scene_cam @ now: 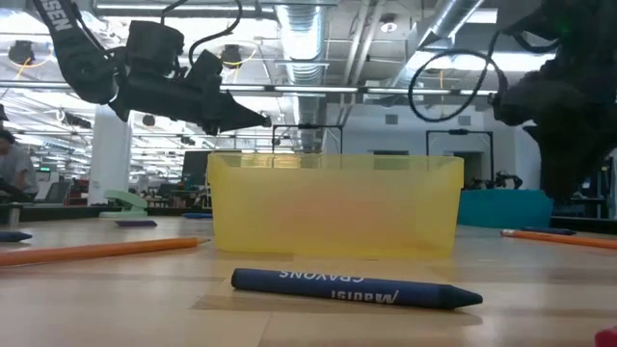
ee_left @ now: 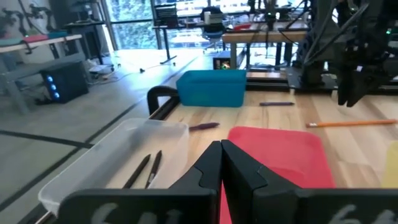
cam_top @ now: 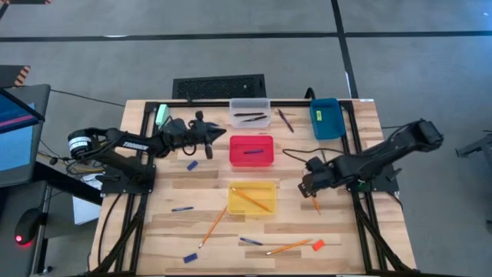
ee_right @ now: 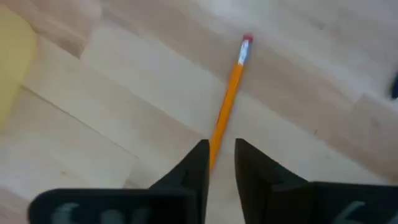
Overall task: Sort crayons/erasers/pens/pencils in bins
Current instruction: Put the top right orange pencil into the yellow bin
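My right gripper (cam_top: 311, 190) (ee_right: 222, 146) is low over the table, right of the yellow bin (cam_top: 231, 201), partly open above an orange pencil (ee_right: 229, 99) (cam_top: 316, 205). My left gripper (cam_top: 221, 137) (ee_left: 221, 146) (scene_cam: 262, 120) hovers shut between the clear bin (cam_top: 234, 112) and the red bin (cam_top: 233, 151), touching nothing. The clear bin holds two dark pens (ee_left: 144, 171). A blue stick (cam_top: 252, 152) lies in the red bin, a pencil (cam_top: 252, 198) in the yellow bin, and a yellow-green eraser (cam_top: 317, 117) in the blue bin (cam_top: 332, 127). The pencil lies on the wood below my right gripper's two fingers, which come from above and slant down. The pencil runs straight away from the fingers, eraser end (ee_right: 245, 42) farthest. The fingers do not touch the pencil yet.
Loose on the wood lie two more pencils (cam_top: 213, 225) (cam_top: 289, 248), an orange-red eraser (cam_top: 317, 245), blue crayons (cam_top: 192, 165) (cam_top: 190, 257) (scene_cam: 352, 289), a blue pen (cam_top: 182, 208) and a purple pen (cam_top: 285, 119). A pale green block (cam_top: 161, 115) sits at the far left corner.
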